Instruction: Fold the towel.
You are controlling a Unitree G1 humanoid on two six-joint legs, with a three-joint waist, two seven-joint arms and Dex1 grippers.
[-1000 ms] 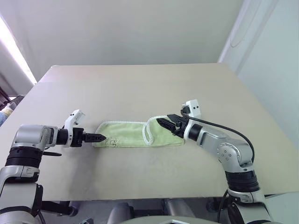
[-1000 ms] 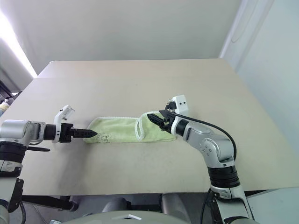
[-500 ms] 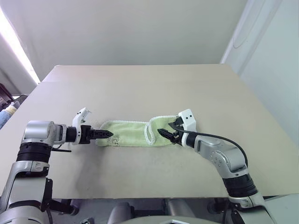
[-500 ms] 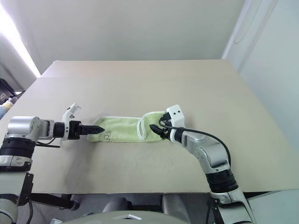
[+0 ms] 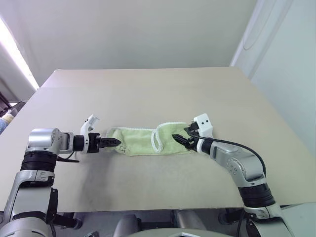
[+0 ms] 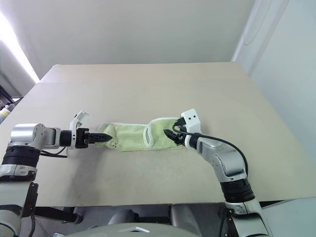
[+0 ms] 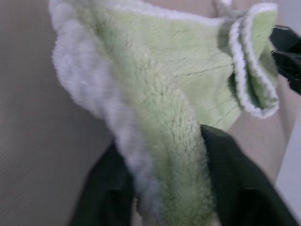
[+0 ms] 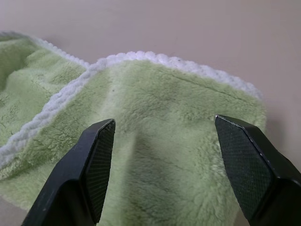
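Right now, the towel, a soft light green terry cloth with white stitched edging, lies in a long strip near the middle of the big flat beige table. It runs from the robot's left side to its right side. Toward the right end, one part of the cloth is folded over the rest, and its white edge makes a curved line across the green.

At the towel's left end is the left gripper, with its two black fingers. In the left wrist view, the fluffy end of the towel sits between the two black fingers, and they are closing on it. So the left gripper is not yet pinching the left end of the towel. That end is bunched up and a bit lifted between the fingers.

At the towel's right end is the right gripper. In the right wrist view, its two black fingers are spread wide apart. The green cloth lies below and between them, with its white edge curving past the tips. I cannot tell if the tips touch the cloth. This gripper is not holding anything.

A black cable loops along the right arm.
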